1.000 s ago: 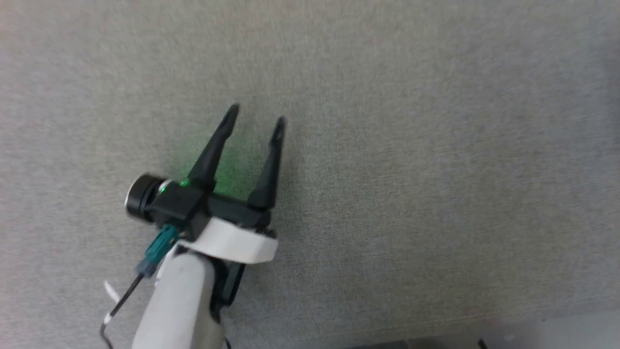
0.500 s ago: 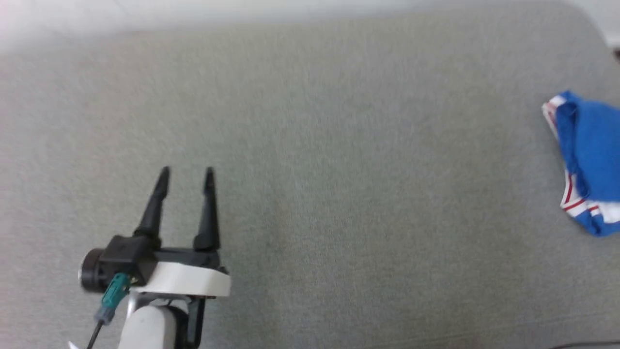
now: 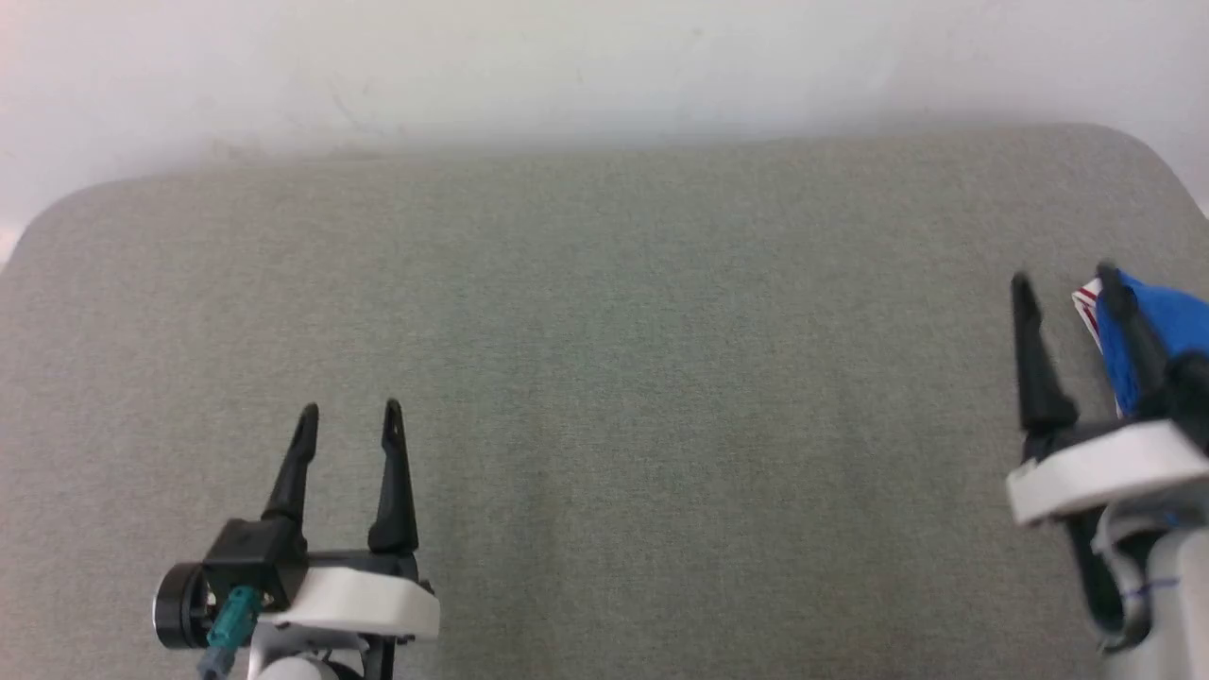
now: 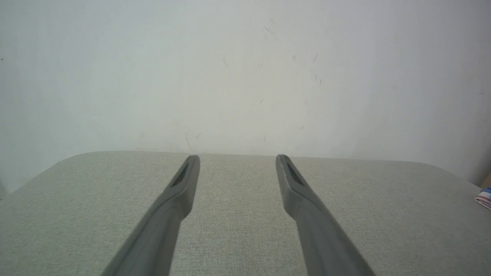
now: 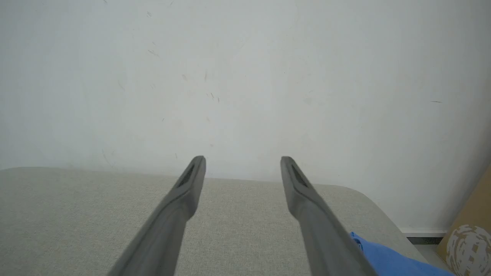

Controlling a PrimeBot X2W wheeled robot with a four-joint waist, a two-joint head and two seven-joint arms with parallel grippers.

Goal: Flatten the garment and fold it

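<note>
Clearly both are spread: left claw (image 3: 349, 408) over the grey cushion (image 3: 661, 331), right claw (image 3: 1062, 279) just beside the garment (image 3: 1166, 321).

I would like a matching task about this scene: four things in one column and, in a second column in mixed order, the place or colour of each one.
Column 1
1. garment
2. left gripper
3. right gripper
4. wall

Column 2
A. white, behind the grey surface
B. open, at the lower left of the head view
C. blue with red-and-white stripes, at the right edge of the head view
D. open, at the lower right of the head view

Pairs: 1-C, 2-B, 3-D, 4-A
</note>
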